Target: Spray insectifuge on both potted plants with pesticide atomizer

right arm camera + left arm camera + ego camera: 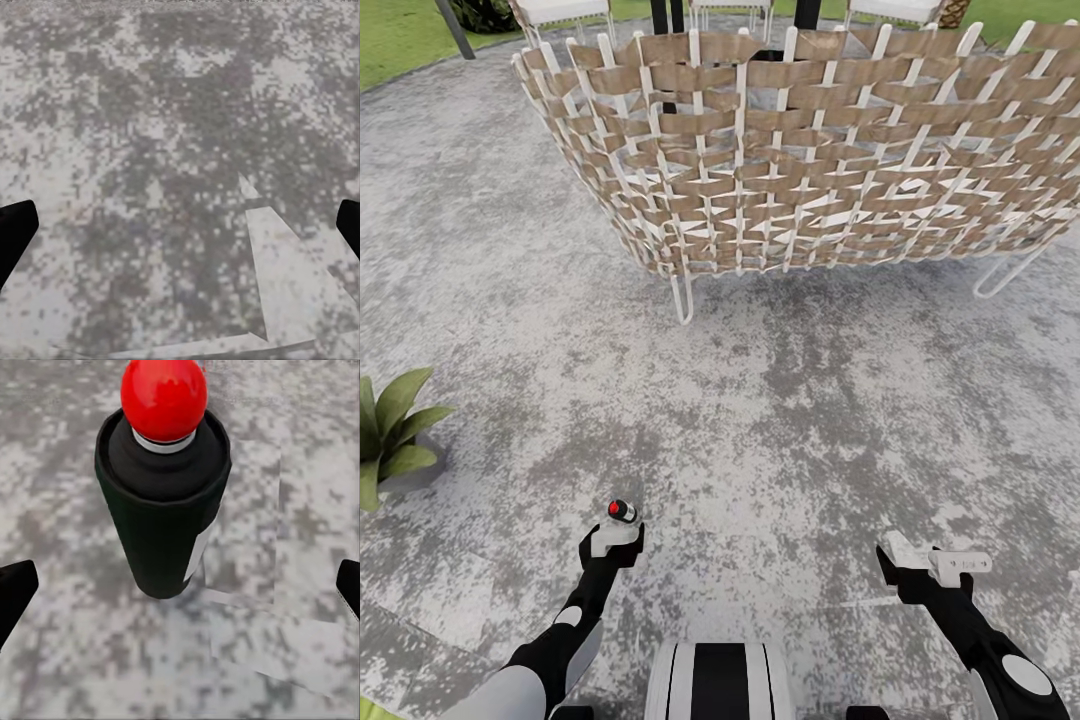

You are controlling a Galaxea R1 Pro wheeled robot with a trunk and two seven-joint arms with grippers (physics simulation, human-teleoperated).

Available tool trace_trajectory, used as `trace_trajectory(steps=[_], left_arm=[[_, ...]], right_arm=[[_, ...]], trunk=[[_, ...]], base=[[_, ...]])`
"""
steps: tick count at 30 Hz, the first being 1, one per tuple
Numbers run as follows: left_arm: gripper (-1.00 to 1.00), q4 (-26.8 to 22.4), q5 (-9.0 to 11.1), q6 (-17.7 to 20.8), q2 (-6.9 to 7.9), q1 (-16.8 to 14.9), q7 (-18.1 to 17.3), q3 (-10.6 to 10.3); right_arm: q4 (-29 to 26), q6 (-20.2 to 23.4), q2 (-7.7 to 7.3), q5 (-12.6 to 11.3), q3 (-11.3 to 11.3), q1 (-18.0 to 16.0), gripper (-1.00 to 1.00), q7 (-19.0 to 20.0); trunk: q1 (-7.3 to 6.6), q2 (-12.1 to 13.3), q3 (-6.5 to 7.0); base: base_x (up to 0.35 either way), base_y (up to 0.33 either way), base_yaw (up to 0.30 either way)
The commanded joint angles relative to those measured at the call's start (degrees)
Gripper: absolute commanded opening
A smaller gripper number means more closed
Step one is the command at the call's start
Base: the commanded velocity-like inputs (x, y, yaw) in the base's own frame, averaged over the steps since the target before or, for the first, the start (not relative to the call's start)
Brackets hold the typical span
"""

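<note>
Head view: base parked on the round grey patio (510, 300), facing the back of a woven tan-and-white chair (810, 170). Lawn (400, 35) shows beyond the patio, on the far side of the chair.

Left end effector (615, 535) is out front, near the robot, with a dark can topped by a red ball sitting at its tip. In the left wrist view the sprayer (161, 502) is a black cylinder with a red ball cap and a sliver of white on its side, centred between the two finger tips (15, 592), which sit wide apart at the frame edges. Fingers don't touch the can there, so I can't tell how it is held; the end effector reads as spread wide.

Right end effector (935, 560) hangs over bare patio on the robot's right, nothing in it. Right wrist view: fingers (15, 236) wide apart, only mottled paving (180, 150) between them.

One potted plant (390, 430), pointed green leaves, sits on the patio to the left of the left end effector, well apart from it and partly cut off.
</note>
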Motion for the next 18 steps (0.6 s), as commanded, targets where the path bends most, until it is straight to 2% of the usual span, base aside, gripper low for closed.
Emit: trace_trajectory(steps=[1, 4, 18], left_arm=[[1.0, 0.05, 0.35, -0.19, 0.0, -0.03, -0.03, -0.14], [1.0, 0.05, 0.31, -0.21, 0.0, -0.03, -0.03, -0.13], [1.0, 0.05, 0.39, -0.21, 0.0, -0.03, -0.03, -0.2]], right_arm=[[-0.08, 0.32, 0.01, 0.0, -0.1, -0.02, 1.0, 0.34], [-0.08, 0.32, 0.01, 0.0, -0.1, -0.02, 1.0, 0.34], [-0.08, 0.32, 0.01, 0.0, -0.1, -0.02, 1.0, 0.35]], trunk=[[0.01, -0.01, -0.03], [0.01, -0.01, -0.03], [0.01, -0.01, -0.03]], base=[[0.226, 0.0, 0.0], [0.168, 0.0, 0.0], [0.036, 0.017, 0.0]])
